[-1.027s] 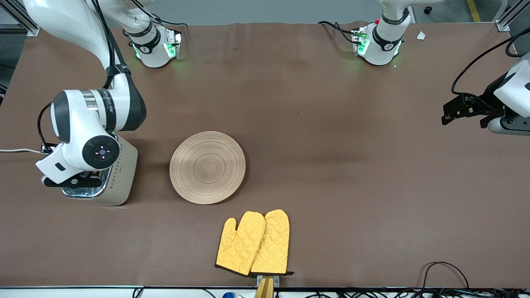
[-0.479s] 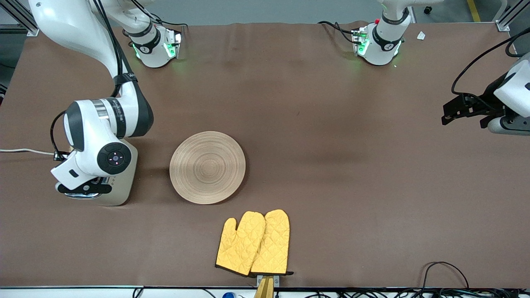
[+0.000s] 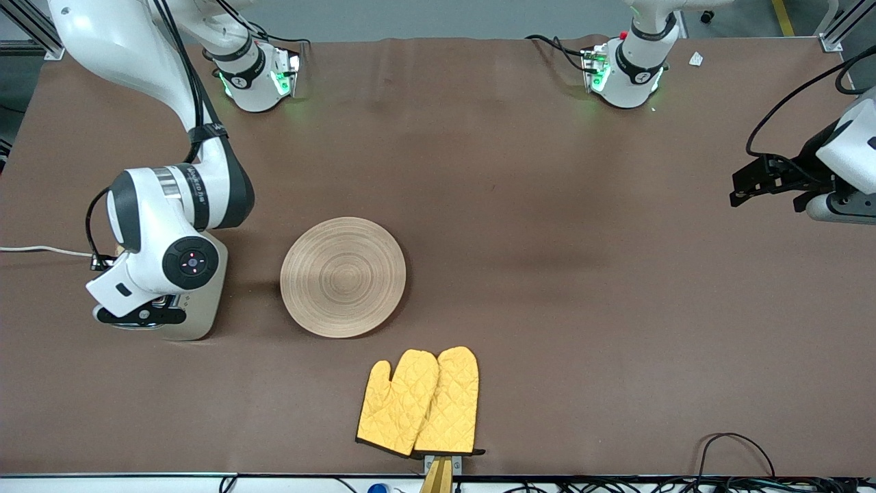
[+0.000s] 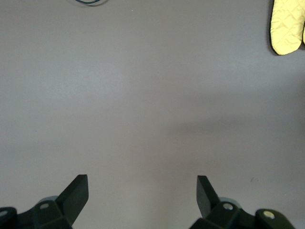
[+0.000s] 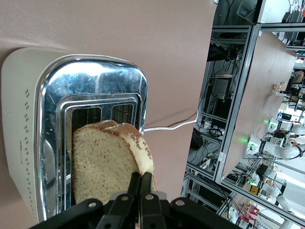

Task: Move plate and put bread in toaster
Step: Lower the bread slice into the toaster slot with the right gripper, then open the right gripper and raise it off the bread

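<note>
- brown matte table (image 3: pixel 520 171) runs edge to edge, with two arm bases along its top.
- at the right arm's end, the right gripper (image 5: pixel 141 188) is clenched on a brown speckled slice of bread (image 5: pixel 107 164), pinched at its crust, over the boxy cream toaster with a chrome top (image 5: pixel 28 124).
- the bread looks light, soft and crumbly; an edge grip suits it, gently.
- the slot looks narrow, so its chrome rims leave little play.
- beside the toaster lies the round, ringed, beige wooden plate (image 3: pixel 343 276), stiff and empty.
- nearer the camera lie quilted yellow oven mitts (image 3: pixel 419 402).
- the left gripper (image 4: pixel 142 193) waits, released, over bare table at its own end.
</note>
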`<state>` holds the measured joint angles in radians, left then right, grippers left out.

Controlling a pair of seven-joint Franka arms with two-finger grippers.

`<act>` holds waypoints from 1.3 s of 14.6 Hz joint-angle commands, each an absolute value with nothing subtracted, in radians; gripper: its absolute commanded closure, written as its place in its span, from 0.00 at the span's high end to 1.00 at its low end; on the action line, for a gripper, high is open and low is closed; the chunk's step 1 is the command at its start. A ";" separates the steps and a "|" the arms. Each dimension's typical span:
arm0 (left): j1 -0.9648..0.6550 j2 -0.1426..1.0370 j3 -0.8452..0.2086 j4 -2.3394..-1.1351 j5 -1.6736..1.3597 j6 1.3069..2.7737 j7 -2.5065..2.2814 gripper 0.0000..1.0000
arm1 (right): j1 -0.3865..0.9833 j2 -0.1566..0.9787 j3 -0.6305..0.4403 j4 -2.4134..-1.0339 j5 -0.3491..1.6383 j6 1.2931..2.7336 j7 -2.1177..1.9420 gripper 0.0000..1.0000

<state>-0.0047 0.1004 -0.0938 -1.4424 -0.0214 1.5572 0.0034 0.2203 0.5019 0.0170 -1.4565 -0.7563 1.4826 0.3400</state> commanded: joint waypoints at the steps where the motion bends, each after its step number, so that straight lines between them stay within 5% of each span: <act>1: -0.008 0.094 -0.095 -1.440 -0.018 1.565 -0.009 1.00 | 0.219 0.500 0.021 -1.448 -0.776 1.482 0.357 0.00; 17: -0.009 0.094 -0.095 -1.440 -0.018 1.565 -0.009 1.00 | 0.203 0.554 0.023 -1.485 -0.631 1.515 0.390 0.02; 18: -0.009 0.094 -0.097 -1.440 -0.018 1.565 -0.009 1.00 | 0.201 0.561 0.023 -1.486 -0.627 1.526 0.390 0.04; 19: -0.009 0.094 -0.095 -1.440 -0.018 1.565 -0.009 1.00 | 0.196 0.561 0.023 -1.485 -0.627 1.526 0.390 0.21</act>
<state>-0.0058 0.1004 -0.0944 -1.4422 -0.0214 1.5573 0.0034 0.2122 0.5547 0.0161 -1.4817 -0.6430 1.5136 0.3752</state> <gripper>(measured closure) 0.000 0.960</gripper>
